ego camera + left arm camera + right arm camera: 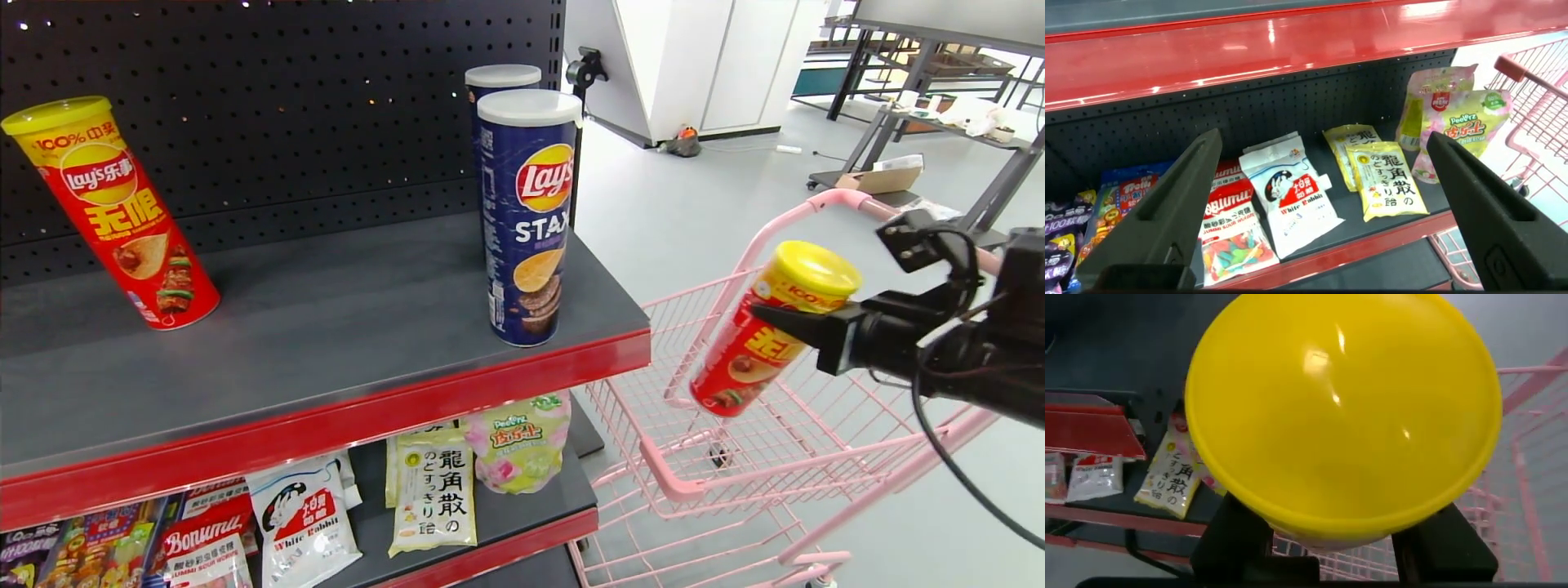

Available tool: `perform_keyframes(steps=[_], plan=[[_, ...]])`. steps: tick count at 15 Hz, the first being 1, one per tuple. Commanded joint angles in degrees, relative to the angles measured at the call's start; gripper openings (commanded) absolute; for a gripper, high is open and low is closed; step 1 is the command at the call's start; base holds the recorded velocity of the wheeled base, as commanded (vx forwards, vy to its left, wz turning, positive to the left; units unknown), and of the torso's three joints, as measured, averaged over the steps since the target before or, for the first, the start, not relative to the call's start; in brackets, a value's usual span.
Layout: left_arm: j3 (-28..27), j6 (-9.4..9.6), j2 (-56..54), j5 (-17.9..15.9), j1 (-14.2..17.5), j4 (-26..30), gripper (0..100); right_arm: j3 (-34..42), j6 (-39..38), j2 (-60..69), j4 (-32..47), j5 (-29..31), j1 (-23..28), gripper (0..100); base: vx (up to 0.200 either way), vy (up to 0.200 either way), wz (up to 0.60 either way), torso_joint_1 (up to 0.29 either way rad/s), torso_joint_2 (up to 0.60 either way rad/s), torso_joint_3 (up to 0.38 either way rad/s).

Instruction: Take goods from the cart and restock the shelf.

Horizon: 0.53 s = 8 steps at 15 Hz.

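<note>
My right gripper [796,322] is shut on a red chip can with a yellow lid [767,327], holding it tilted in the air above the pink cart [735,457], to the right of the shelf. Its yellow lid [1343,416] looms close in the right wrist view, between the dark fingers [1237,543]. On the upper shelf board [326,327] a matching red can [114,212] leans at the left, and two blue cans [526,216] stand at the right end. My left gripper [1323,204] is open, level with the lower shelf of snack bags [1294,196].
The upper shelf has a red front lip [343,425] and a black pegboard back [269,106]. Free board lies between the red can and the blue cans. Snack bags [433,490] fill the lower shelf. Tables [922,90] stand far behind the cart.
</note>
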State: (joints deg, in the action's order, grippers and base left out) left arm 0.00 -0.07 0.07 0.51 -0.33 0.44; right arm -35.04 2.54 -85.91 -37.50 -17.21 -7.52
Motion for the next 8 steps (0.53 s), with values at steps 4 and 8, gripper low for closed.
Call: perform_keyframes(steps=[4, 8], plan=[[0.0, -0.01, 0.0, -0.1, 0.0, 0.1, 100, 0.7, 5.5, 38.8, 32.6, 8.0, 5.7, 0, 0.0, 0.0, 0.0, 0.0, 0.0, 0.0], [0.0, -0.01, 0.0, -0.1, 0.0, 0.0, 100, 1.6, 5.1, 53.4, 50.9, 8.9, 13.8, 0, 0.0, 0.0, 0.0, 0.0, 0.0, 0.0]])
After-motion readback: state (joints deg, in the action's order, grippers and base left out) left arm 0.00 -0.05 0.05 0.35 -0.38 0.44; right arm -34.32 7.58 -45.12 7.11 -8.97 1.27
